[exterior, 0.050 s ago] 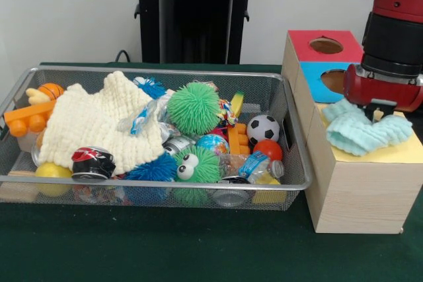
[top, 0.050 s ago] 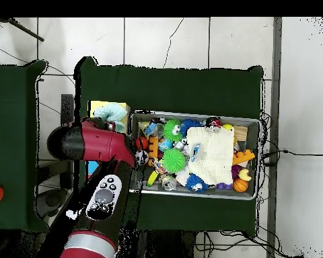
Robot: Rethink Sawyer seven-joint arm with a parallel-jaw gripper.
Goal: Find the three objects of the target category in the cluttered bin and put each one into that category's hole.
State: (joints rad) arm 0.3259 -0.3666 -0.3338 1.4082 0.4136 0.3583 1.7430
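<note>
Atop box (exterior, 0.050 s ago: 357, 189): pincer (exterior, 0.050 s ago: 378, 111) touching cloth (exterior, 0.050 s ago: 360, 130).

Bin (exterior, 0.050 s ago: 291, 107): packed almost full; a cream cloth (exterior, 0.050 s ago: 99, 123) blankets its left half, and spiky balls (exterior, 0.050 s ago: 193, 108), cans (exterior, 0.050 s ago: 92, 163) and small toys crowd the right, leaving no bare mesh floor.
Box top (exterior, 0.050 s ago: 403, 153): a pale blue cloth (exterior, 0.050 s ago: 363, 129) lies across the yellow panel with the gripper (exterior, 0.050 s ago: 378, 111) just above it.
Red panel hole (exterior, 0.050 s ago: 326, 45): uncovered, open from above.
Blue panel hole (exterior, 0.050 s ago: 335, 81): partly hidden behind the arm (exterior, 0.050 s ago: 390, 44).
Bench (exterior, 0.050 s ago: 165, 249): bare green strip in front of bin and box.
</note>
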